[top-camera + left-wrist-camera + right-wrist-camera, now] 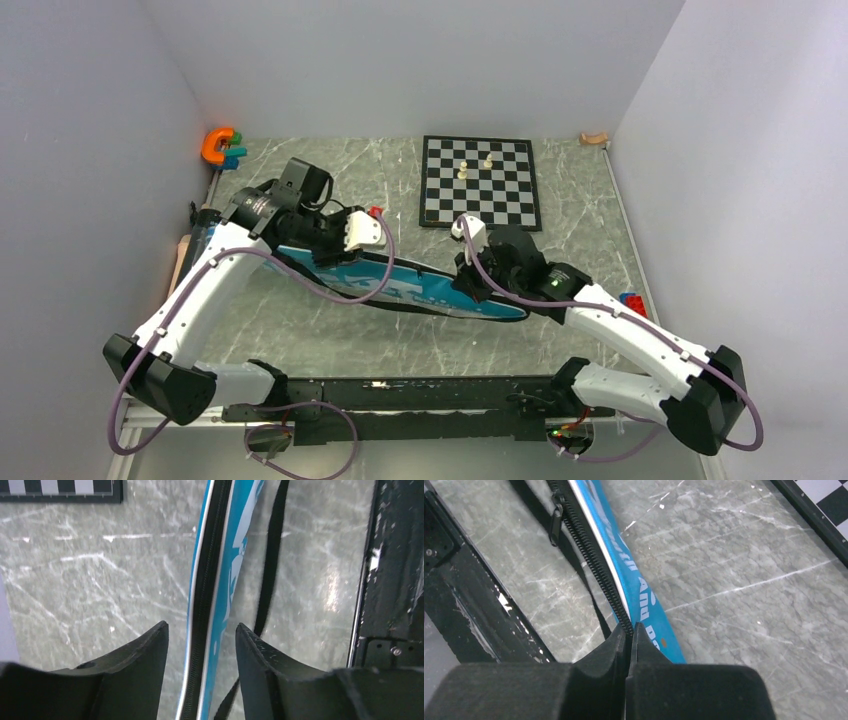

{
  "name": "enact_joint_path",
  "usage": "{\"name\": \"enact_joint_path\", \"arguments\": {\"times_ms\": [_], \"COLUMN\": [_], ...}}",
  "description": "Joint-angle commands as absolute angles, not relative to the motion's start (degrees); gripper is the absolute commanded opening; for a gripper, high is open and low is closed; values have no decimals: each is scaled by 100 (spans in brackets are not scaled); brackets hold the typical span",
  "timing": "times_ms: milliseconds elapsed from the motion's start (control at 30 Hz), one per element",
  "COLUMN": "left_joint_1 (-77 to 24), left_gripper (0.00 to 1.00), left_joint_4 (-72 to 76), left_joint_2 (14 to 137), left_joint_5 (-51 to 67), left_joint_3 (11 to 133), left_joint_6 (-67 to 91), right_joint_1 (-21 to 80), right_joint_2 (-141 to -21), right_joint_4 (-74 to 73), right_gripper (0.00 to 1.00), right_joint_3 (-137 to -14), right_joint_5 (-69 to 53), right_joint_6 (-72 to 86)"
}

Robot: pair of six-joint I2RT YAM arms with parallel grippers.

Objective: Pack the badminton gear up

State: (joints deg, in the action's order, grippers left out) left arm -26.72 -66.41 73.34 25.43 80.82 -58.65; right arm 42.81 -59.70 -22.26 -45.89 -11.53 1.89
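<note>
The blue bag (400,285) lies across the table (600,230), from ten o'clock to four o'clock. My right pincer (630,630) is squeezed tight on the bag's edge at the four o'clock end, so the bag cannot slide. My left pincer (201,632) is spread wide over the zip near ten o'clock, ready to grab. The zip pull (556,519) hangs further along. The zip may be shut; I can't be sure.

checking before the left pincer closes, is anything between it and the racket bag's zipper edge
Nothing visible. The left pincer is open and straddles the zipper edge of the racket bag. The right pincer is shut on that same edge further along.
</note>
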Motion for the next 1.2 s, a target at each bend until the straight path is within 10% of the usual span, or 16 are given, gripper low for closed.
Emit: {"name": "enact_joint_path", "arguments": {"times_ms": [0,900,1167], "left_joint_1": [-2810,-3831,-3829], "left_gripper": [57,43,57], "left_joint_4": [-6325,-5959,-5902], "left_joint_2": [7317,8404,8427], "left_joint_5": [3643,3613,3097], "left_joint_3": [8107,8386,8636], "left_joint_6": [-5401,-5376,-5614], "right_joint_1": [4473,5505,6149], "right_joint_2": [-5504,-5424,-5421], "right_joint_4": [-2094,-2409,-2464], "right_gripper": [0,0,0], "right_joint_3": [-5093,-5858,-5892], "right_joint_5": [-722,-50,763], "right_joint_6": [197,-75,-404]}}
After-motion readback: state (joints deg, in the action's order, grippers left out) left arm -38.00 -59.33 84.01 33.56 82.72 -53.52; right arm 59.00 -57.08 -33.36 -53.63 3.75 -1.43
